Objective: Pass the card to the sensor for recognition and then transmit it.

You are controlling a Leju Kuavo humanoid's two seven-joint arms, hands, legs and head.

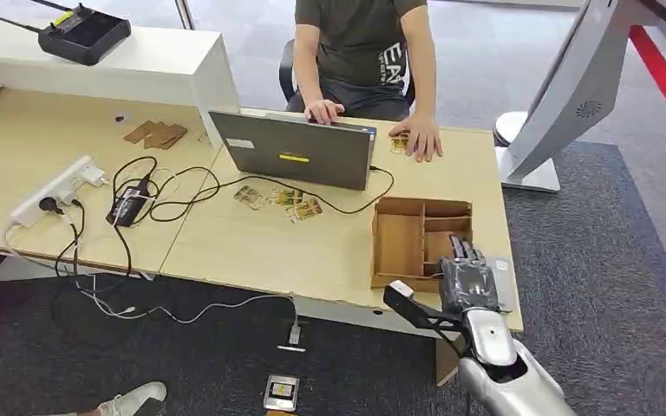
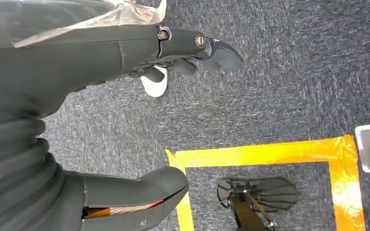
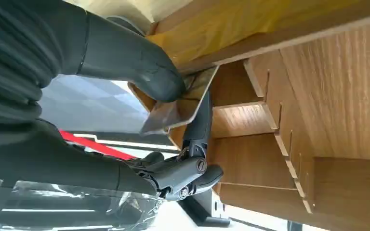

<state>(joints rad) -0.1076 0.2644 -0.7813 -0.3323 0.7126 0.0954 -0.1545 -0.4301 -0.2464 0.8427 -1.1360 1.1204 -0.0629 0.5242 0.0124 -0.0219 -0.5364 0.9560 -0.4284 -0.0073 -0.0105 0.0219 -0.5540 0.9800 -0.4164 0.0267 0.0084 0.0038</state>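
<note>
The right hand (image 1: pixel 468 282) is at the near right edge of the tabletop (image 1: pixel 312 251), beside the wooden box (image 1: pixel 408 238) with little compartments. In the right wrist view, the thumb (image 3: pixel 139 62) and a finger pinch a card (image 3: pixel 178 106) at the rim of the box. The left hand (image 2: pixel 125 110) hangs down over the grey carpet (image 2: pixel 294 72) with its fingers apart, holding nothing; yellow tape (image 2: pixel 270 154) marks a square on the floor. More cards (image 1: pixel 282 201) lie on the tabletop in front of a grey laptop (image 1: pixel 299 152). A person (image 1: pixel 360 43) sits behind the laptop with one hand on it and the other hand flat on the tabletop beside it. Black cables (image 1: pixel 165 186) and a white power strip (image 1: pixel 56 189) lie on the left side.
</note>
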